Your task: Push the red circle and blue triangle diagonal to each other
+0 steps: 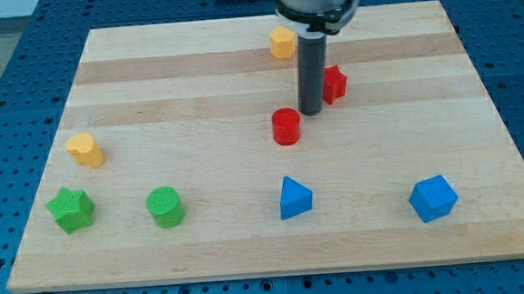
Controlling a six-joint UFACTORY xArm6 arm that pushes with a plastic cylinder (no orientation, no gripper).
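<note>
The red circle (286, 126), a short cylinder, sits just right of the board's centre. The blue triangle (294, 198) lies below it, toward the view's bottom, almost straight under it. My tip (312, 114) is the lower end of the dark rod and stands just up and right of the red circle, very close to its edge; I cannot tell whether it touches. The tip is well above the blue triangle.
A red block (334, 83) sits partly behind the rod on its right. A yellow hexagon (282, 43) lies near the top. A yellow heart (85, 150), green star (71, 210) and green circle (165, 208) are at left. A blue cube (432, 199) is at lower right.
</note>
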